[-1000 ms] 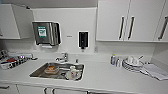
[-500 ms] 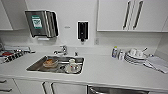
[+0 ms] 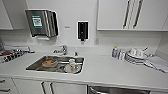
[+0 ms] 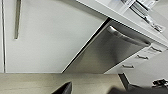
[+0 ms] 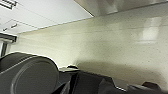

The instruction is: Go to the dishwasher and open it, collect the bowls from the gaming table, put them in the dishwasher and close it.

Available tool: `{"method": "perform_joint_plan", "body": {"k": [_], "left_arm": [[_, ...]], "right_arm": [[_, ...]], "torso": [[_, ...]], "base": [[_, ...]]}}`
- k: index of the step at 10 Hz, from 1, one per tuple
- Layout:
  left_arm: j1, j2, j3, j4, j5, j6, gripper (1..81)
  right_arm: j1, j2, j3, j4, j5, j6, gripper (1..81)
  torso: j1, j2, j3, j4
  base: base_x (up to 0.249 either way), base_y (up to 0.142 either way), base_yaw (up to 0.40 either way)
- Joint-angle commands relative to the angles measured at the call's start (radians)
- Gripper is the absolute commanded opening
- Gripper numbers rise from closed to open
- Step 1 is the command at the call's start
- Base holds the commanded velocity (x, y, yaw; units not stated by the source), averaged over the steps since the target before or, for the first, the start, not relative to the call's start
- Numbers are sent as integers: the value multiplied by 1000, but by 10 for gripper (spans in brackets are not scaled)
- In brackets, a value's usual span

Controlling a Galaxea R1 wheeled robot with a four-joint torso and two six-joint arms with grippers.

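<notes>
— The left gripper (image 4: 65, 88): what can you make of it?
— Little. In the left wrist view only a dark tip pokes in at the edge, cut off; whether its fingers are wide or narrow I cannot tell. The right gripper (image 5: 82, 83) is much the same, dark blurred shapes low in its own view over pale speckled floor (image 5: 105, 42), fingers impossible to read.
— And the dishwasher (image 4: 105, 53)?
— Ahead of the left gripper, its steel front shut under the counter (image 4: 130, 17), bar handle (image 4: 126, 37) across the top. White drawers (image 4: 142, 58) sit on its far side, a white cabinet door (image 4: 50, 37) on the near side. In the head view just a sliver of its top shows below the counter edge.
— Anything up on the counter?
— A sink (image 3: 56, 64) with dishes inside, too blurred to sort out, and a stack of plates (image 3: 135, 56) off to the side.
</notes>
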Motion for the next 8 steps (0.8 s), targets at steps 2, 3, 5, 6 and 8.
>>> {"method": "perform_joint_plan", "body": {"k": [2,3,5,6,8], "left_arm": [[-111,-40,15,16,2,-1,811],[-134,-25,11,16,-1,-1,811],[-206,-20,40,9,13,-2,811],[-226,-31,61,16,33,-2,811],[-239,-33,71,19,43,-1,811]], "right_arm": [[78,-44,32,15,-40,0,811],[78,-44,32,15,-40,0,811],[87,-47,35,18,-36,1,811],[101,-51,42,26,-37,0,811],[158,-94,110,101,-53,23,811]], "torso": [[1,-2,0,0],[0,0,0,0],[0,0,0,0],[0,0,0,0],[0,0,0,0]], "base": [[0,0,0],[0,0,0],[0,0,0],[0,0,0],[0,0,0]]}}
